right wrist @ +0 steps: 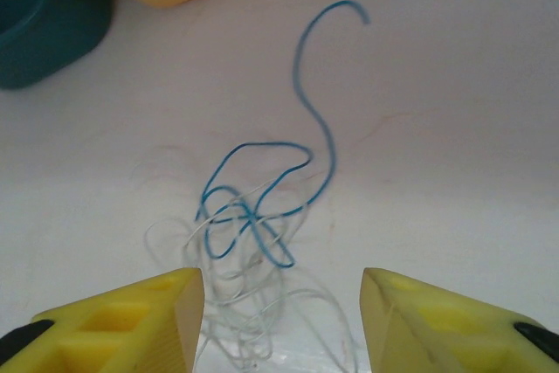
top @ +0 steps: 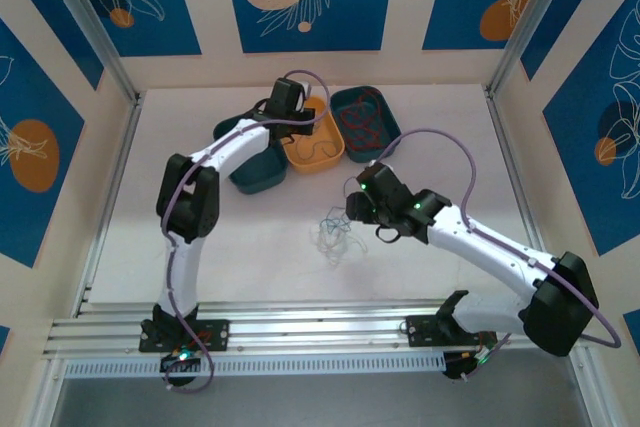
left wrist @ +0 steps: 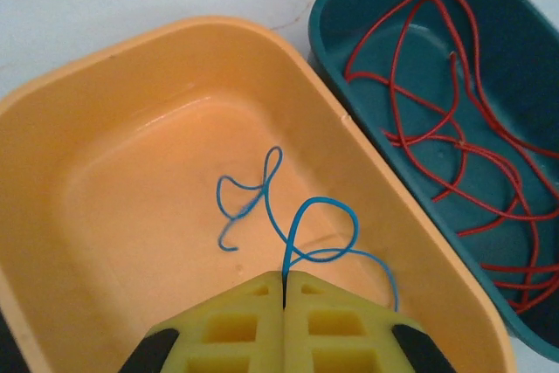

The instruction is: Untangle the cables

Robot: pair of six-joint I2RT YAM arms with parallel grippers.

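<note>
Our left claw point(left wrist: 284, 284) clamps a blue wire point(left wrist: 325, 201) over the orange bin point(left wrist: 113, 128); red wires point(left wrist: 454, 128) lie in the teal bin point(left wrist: 336, 41) beside it: colour sorting, we judge. Our right claw point(right wrist: 281, 303) gapes astride the blue-white tangle point(right wrist: 249, 216) on the table point(right wrist: 437, 128), robot-side of that bin.

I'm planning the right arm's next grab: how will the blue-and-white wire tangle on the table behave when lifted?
Probably floppy yet springy: the blue wire holds loose curls instead of lying flat. Likely very light, being hair-thin beside the open right gripper. The white wires thread through its loops, so lifting one strand may drag the whole clump.
</note>
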